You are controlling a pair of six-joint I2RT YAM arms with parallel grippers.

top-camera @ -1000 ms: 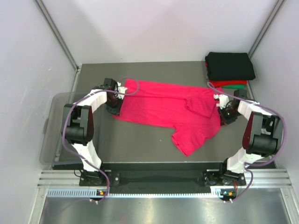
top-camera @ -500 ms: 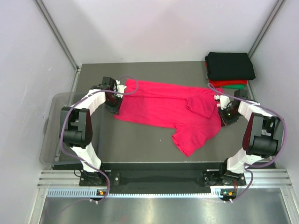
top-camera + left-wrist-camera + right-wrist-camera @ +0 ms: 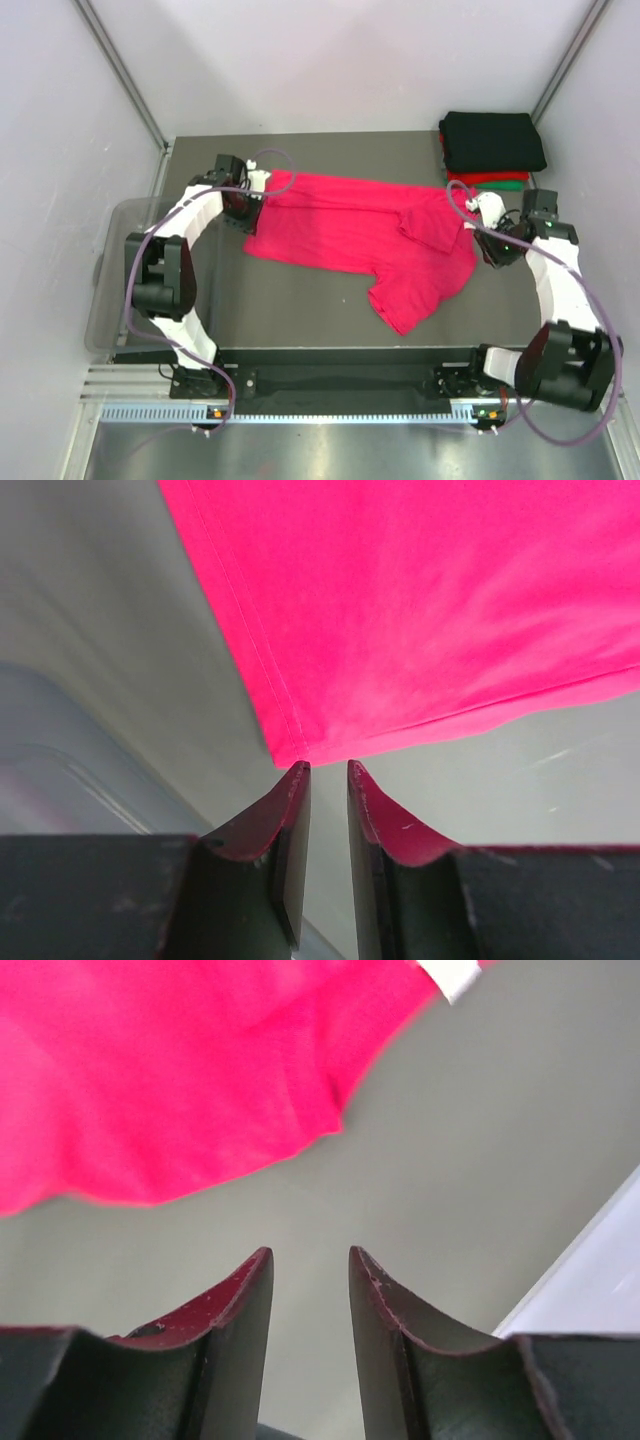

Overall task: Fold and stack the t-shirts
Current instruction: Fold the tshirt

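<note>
The magenta-pink t-shirt (image 3: 360,235) lies spread and wrinkled across the middle of the table, with one part hanging toward the near edge. A folded black t-shirt (image 3: 492,140) sits on a red one (image 3: 487,178) and a green one (image 3: 503,186) at the back right. My left gripper (image 3: 243,205) is at the shirt's left corner. In the left wrist view its jaws (image 3: 328,768) stand slightly apart and empty, just short of the shirt's hem corner (image 3: 290,745). My right gripper (image 3: 482,238) is just off the shirt's right edge. It is open and empty (image 3: 310,1252), with the shirt (image 3: 180,1070) and its white label (image 3: 450,975) ahead.
A clear plastic bin (image 3: 110,280) hangs off the table's left side and shows in the left wrist view (image 3: 60,780). White walls enclose the table; one is close on the right (image 3: 590,1270). The stack sits against the back right corner.
My right arm has swung outward to the right, and its gripper has drawn back off the shirt's edge. My left gripper has shifted a little upward. The shirt lies as before.
</note>
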